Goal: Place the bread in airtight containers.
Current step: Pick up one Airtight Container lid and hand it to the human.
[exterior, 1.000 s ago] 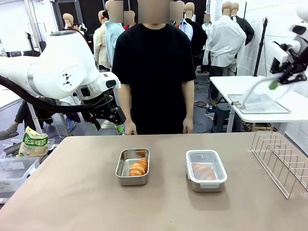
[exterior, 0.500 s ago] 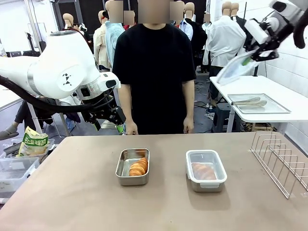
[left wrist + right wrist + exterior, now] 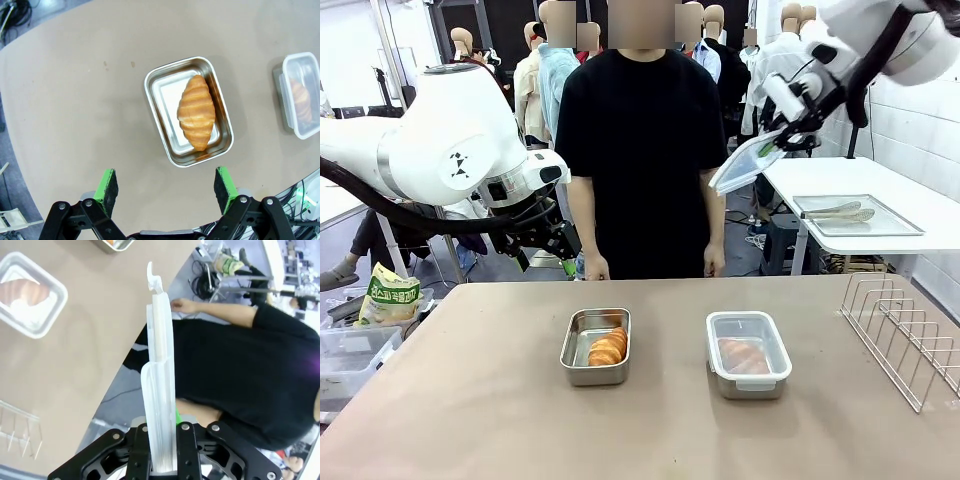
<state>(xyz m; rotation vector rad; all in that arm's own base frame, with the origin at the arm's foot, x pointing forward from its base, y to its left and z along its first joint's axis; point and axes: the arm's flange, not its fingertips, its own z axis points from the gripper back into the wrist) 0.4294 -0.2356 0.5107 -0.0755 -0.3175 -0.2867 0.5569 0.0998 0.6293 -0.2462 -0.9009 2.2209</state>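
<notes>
Your right gripper (image 3: 772,146) is high above the far right part of the table (image 3: 470,420), clamped on a clear plastic lid (image 3: 744,165) that hangs tilted in front of the standing person (image 3: 640,150); in the right wrist view you see that lid (image 3: 159,385) edge-on, pinched between the fingers. Your left gripper (image 3: 167,185) is spread wide with nothing between its green pads (image 3: 106,184), looking straight down on the uncovered steel container (image 3: 188,111). In the front view it sits up at the far left edge of the table, beside the person's hand (image 3: 589,267). One croissant (image 3: 608,346) lies lengthwise inside that uncovered container (image 3: 595,346), left of centre on the table. A second container (image 3: 748,354) stands just to its right, apart from it, with a clear lid already on top and another croissant (image 3: 744,355) visible through the plastic. A wire rack (image 3: 905,335) stands at the table's right edge. Behind it, on a white side table, a flat steel tray (image 3: 860,215) carries tongs (image 3: 840,211).
</notes>
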